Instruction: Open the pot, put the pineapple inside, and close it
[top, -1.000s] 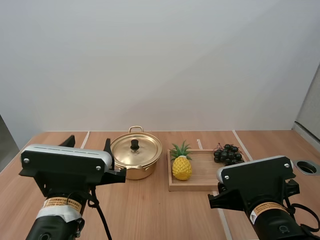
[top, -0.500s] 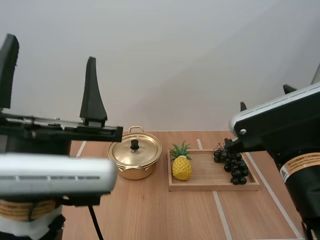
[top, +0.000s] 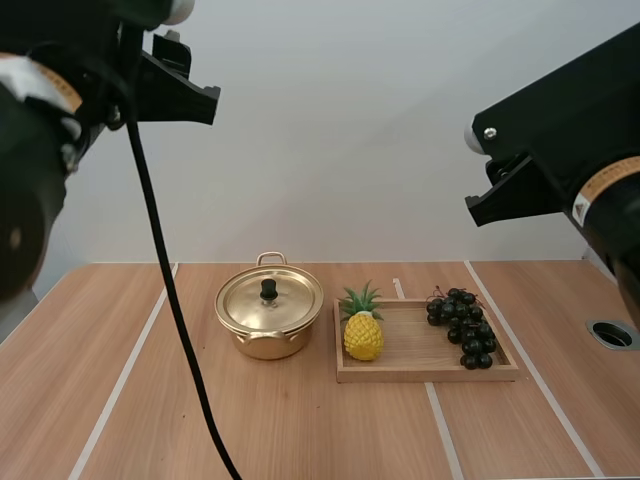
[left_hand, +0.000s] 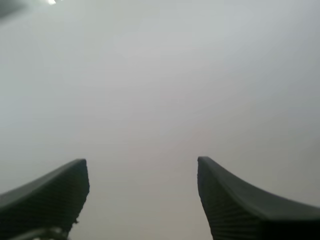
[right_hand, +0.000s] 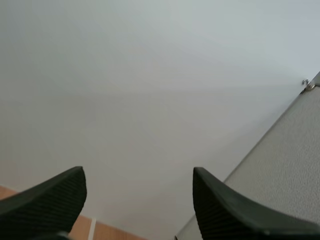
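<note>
Both fingers of the left gripper (left_hand: 142, 165) stand apart, empty. Pot (top: 269, 318) lidded; pineapple (top: 363, 330) upright just right of pot. Right gripper (right_hand: 139, 172): fingers likewise apart, empty. Advice: descend centred over the pot's knob (top: 269, 289), pinch, lift straight up.

No writing anywhere is clear enough to read.
</note>
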